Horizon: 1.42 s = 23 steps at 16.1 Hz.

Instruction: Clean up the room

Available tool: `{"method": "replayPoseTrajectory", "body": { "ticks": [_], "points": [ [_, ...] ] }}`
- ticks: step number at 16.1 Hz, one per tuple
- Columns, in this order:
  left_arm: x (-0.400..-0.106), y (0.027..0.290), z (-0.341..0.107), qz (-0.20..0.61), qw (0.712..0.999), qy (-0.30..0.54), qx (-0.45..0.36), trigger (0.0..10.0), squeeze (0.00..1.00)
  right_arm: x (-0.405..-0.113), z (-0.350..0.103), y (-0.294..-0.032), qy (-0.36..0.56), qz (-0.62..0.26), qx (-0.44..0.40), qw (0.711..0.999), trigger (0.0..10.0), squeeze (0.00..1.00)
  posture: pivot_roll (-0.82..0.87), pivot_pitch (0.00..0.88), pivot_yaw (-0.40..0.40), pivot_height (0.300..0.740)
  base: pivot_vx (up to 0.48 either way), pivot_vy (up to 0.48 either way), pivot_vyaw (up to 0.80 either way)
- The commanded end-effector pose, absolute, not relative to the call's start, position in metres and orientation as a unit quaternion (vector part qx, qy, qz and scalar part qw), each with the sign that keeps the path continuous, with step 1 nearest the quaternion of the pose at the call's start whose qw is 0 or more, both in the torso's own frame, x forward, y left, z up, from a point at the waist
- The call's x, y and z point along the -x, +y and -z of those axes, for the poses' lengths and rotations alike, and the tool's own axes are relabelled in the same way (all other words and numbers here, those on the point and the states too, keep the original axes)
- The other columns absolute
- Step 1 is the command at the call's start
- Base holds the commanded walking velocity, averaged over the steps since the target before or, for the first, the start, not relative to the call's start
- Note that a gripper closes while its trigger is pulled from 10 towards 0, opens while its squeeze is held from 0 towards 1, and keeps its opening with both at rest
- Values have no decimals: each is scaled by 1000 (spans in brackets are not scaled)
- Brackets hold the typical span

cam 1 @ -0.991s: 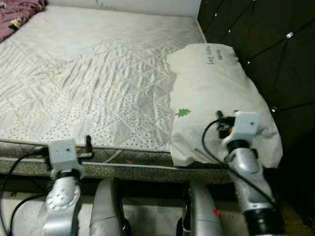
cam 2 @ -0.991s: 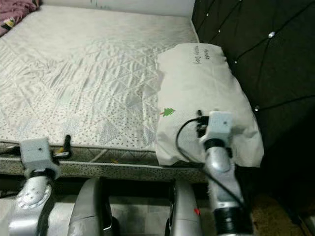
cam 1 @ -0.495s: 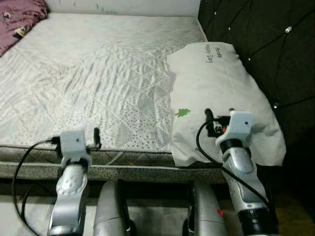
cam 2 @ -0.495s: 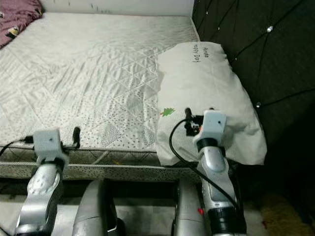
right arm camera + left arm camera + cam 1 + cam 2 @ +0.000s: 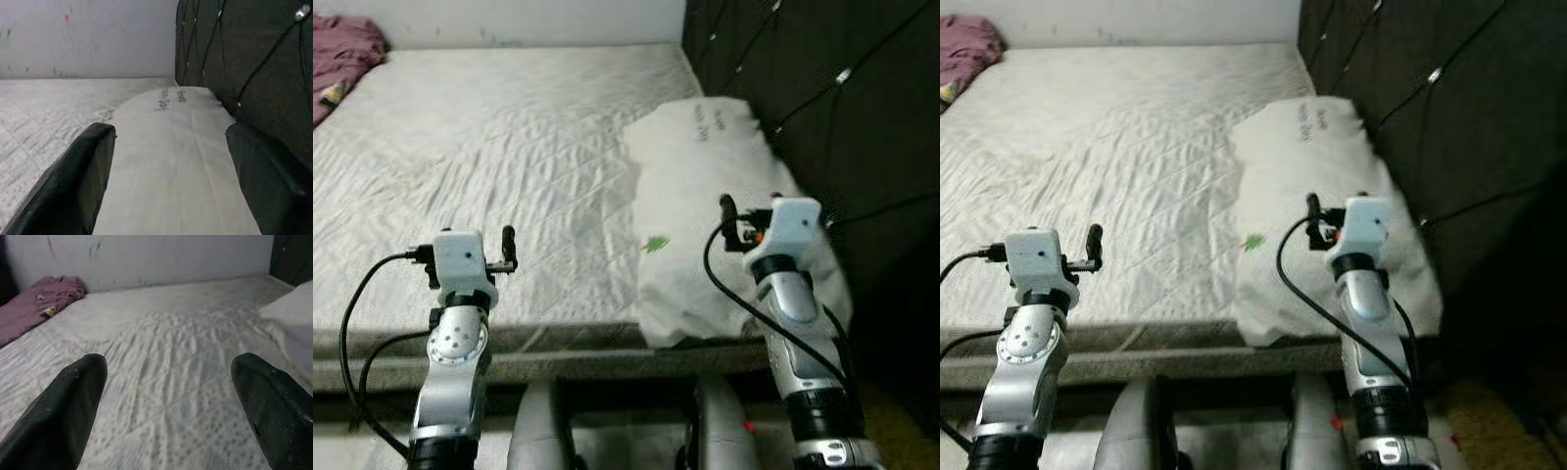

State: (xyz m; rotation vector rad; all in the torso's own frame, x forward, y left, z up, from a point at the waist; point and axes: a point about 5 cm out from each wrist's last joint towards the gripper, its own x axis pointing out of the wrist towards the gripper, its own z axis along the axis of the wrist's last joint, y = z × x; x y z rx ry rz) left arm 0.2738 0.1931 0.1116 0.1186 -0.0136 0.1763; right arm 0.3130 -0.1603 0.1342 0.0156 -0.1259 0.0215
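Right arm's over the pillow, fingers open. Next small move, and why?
Probably keep the right gripper raised and open. Its fingers are spread wide with the pillow between and below them, not touching; the left gripper hovers open over the bare mattress.

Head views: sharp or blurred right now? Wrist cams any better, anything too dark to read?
Left eye view: soft motion blur, pillow print smeared, headboard nearly black. Right eye view: same softness. Left wrist view: bed evenly lit, near fingers out of focus. Right wrist view: pillow text illegible, headboard dark except a bright stud.
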Motion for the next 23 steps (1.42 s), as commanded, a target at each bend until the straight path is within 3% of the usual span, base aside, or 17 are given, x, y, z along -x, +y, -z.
{"method": "replayPoseTrajectory", "body": {
  "ticks": [1,7,14,20,23],
  "points": [
    [-273,199,-115,-101,993,-11,-61,10000,0,-315,-139,-155,-70,-22,-9,997,10000,0,36,0,37,677,0,0,0],
    [-260,200,-114,-85,994,10,-68,10000,0,-306,-130,-158,-50,10,-33,998,10000,0,42,0,68,740,0,0,0],
    [-258,179,-118,-53,998,11,-34,10000,0,-294,-128,-162,-30,8,-24,999,10000,0,27,4,12,740,0,0,0],
    [-252,182,-114,-56,998,25,-12,10000,0,-296,-132,-159,-13,1,-24,1000,10000,0,11,38,-30,740,0,0,0],
    [-251,181,-114,-60,998,25,-5,10000,0,-296,-129,-161,-1,-1,-24,1000,10000,0,15,32,-36,740,0,450,-713]
  ]
}}
